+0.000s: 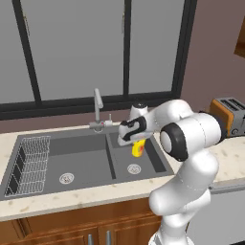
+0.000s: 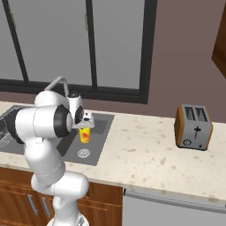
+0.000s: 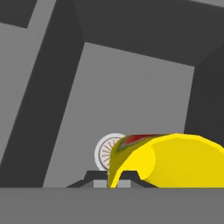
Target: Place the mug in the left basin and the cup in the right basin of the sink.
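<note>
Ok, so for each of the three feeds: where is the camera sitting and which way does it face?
Left base view: behind the arm, to its left, facing forward and down over the sink; the white arm rises at lower right, its tool holding the cup.
Right base view: behind, to its right, facing the counter and toaster; the arm rises at lower left.
Hand view: on the hand, looking down into the right basin; fingertips at bottom.
All three share the cup and the basin's drain.

The small bright yellow handleless cup (image 1: pixel 138 149) with a reddish-orange mark hangs above the narrower dark grey right basin (image 1: pixel 149 165), near its round steel drain.
</note>
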